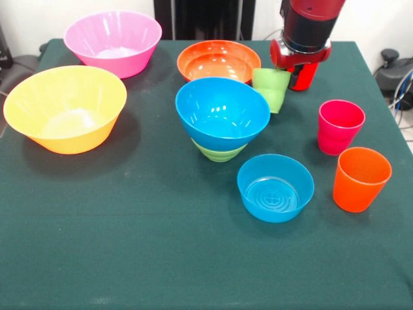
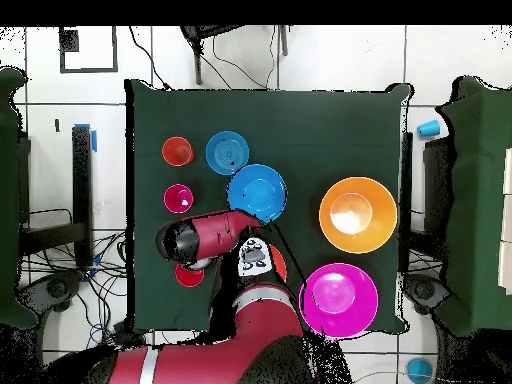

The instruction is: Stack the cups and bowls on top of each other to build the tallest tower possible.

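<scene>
I've got the gripper (image 1: pixel 279 71) clamped on the tilted light green ribbed plastic cup (image 1: pixel 271 88), just right of the wide blue plastic bowl (image 1: pixel 222 113); I should level it before lowering.

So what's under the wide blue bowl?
A small green bowl sits under the blue bowl as its base, only its lower ribbed part showing. Its rim and inside are covered, and the overhead view hides it entirely.

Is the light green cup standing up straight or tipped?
Tipped. The green cup leans sideways beside the orange-red bowl, its wide end up by the arm.
</scene>
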